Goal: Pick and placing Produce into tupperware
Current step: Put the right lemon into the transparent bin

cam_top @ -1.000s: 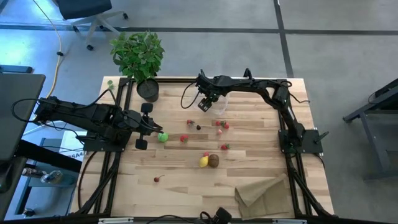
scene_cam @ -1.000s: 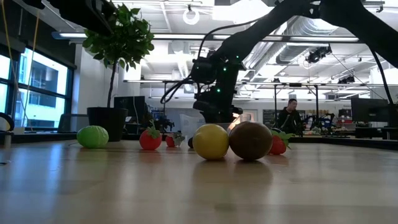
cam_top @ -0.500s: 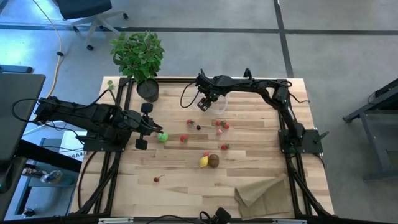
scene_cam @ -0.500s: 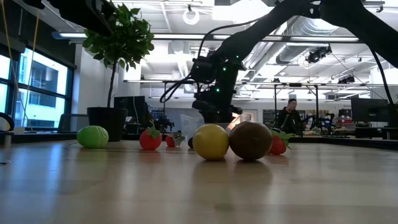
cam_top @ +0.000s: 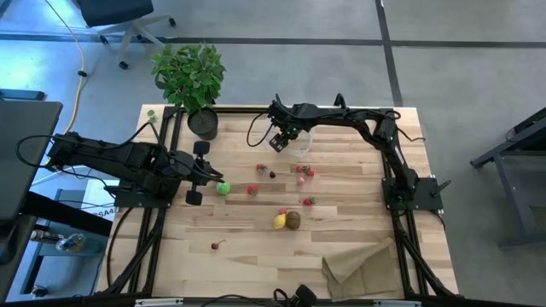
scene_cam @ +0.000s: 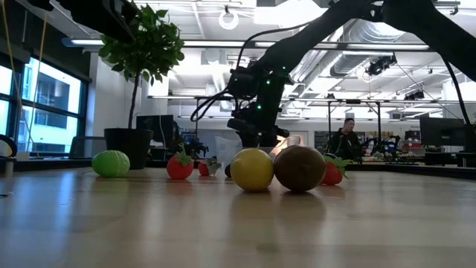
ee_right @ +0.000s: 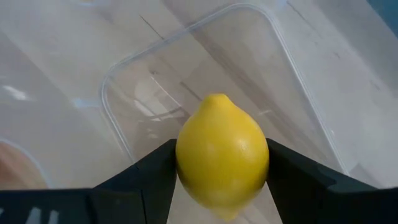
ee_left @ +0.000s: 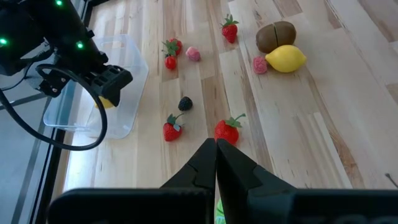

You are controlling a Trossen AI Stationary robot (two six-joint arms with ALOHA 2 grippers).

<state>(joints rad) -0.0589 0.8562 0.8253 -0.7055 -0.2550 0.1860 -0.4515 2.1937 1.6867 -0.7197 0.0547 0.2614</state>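
Observation:
My right gripper [ee_right: 222, 182] is shut on a yellow lemon [ee_right: 222, 155] and reaches down into the clear tupperware [ee_right: 205, 68] at the table's far middle [cam_top: 304, 141]. Loose on the wood lie a second lemon [cam_top: 279, 221] against a brown kiwi [cam_top: 293, 220], a green lime [cam_top: 223, 188] and several small red berries [cam_top: 301, 173]. My left gripper [cam_top: 218, 176] is shut with nothing in it, above the table's left side, close by the lime. My right gripper pinches the lemon between its two fingers, one on each side of its widest part [ee_right: 186, 163]. The fingers come from above, pointing steeply down. The lemon is down at the tupperware's floor.
A potted plant [cam_top: 189, 72] stands at the far left corner. A brown paper bag [cam_top: 358, 260] lies at the near right. One tiny berry [cam_top: 215, 246] lies alone toward the near left. In the room behind the table a person [scene_cam: 346, 141] sits.

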